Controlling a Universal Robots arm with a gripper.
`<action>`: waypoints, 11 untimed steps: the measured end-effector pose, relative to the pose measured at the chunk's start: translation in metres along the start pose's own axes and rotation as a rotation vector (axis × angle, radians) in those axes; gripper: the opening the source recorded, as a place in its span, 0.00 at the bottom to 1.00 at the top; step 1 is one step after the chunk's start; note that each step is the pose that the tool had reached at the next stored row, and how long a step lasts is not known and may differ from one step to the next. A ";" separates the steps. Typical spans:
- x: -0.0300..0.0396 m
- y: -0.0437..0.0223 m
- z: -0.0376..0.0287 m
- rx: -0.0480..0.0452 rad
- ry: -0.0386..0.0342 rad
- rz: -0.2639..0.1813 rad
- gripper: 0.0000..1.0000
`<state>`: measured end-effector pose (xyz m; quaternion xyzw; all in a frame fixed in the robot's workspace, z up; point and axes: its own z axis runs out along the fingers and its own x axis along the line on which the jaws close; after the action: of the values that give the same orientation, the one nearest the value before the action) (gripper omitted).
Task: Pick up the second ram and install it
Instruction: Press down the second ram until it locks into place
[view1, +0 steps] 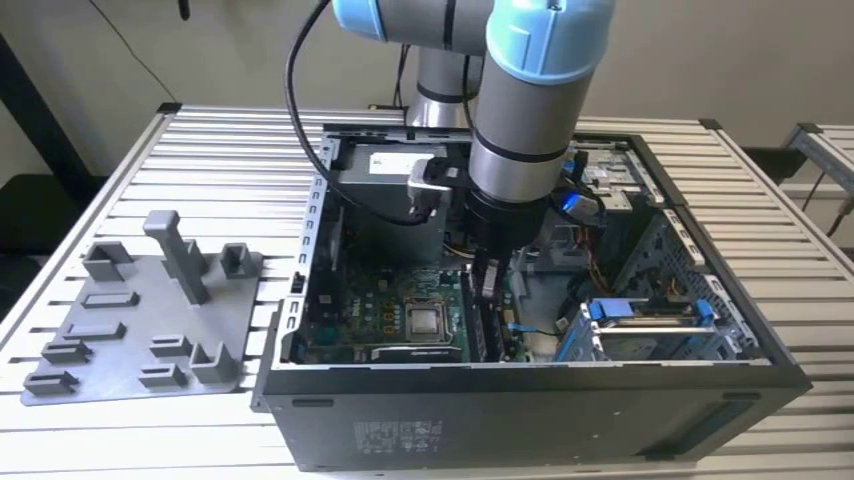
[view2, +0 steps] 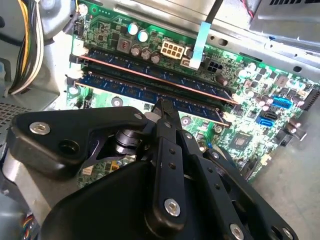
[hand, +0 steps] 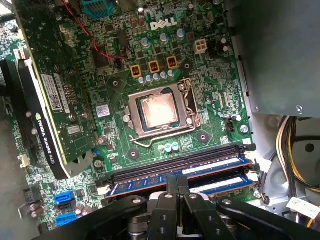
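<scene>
Inside the open black computer case (view1: 534, 400), the arm's black claw (view1: 486, 283) is reaching down over the green motherboard (view1: 387, 310). In the second wrist view the claw's (view2: 162, 107) fingertips are sitting drawn together against the top edge of the second ram (view2: 150, 92), a long thin dark memory stick with blue chips that is standing upright in its slot. The fingers are not pinching the stick. In the first wrist view the claw (hand: 177, 181) is meeting the same stick (hand: 150, 184) near its middle. Just beside it, another long stick (view2: 150, 65) is sitting in the parallel slot. Farther out, the square metal processor socket (hand: 159, 112) is holding a processor, with a dark graphics card (hand: 50, 85) beyond. Outside the case, a grey plastic fixture tray (view1: 140, 320) is resting on the slatted metal surface (view1: 227, 160).
</scene>
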<state>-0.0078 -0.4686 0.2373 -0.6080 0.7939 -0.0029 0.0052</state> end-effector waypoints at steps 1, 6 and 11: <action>0.0000 0.0000 0.0000 0.0000 -0.0001 0.000 0.11; 0.0000 0.0002 0.0032 -0.0010 -0.0007 -0.001 0.11; 0.0003 -0.0002 0.0088 -0.0051 -0.0014 -0.021 0.11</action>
<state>-0.0076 -0.4689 0.2285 -0.6164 0.7874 -0.0005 0.0041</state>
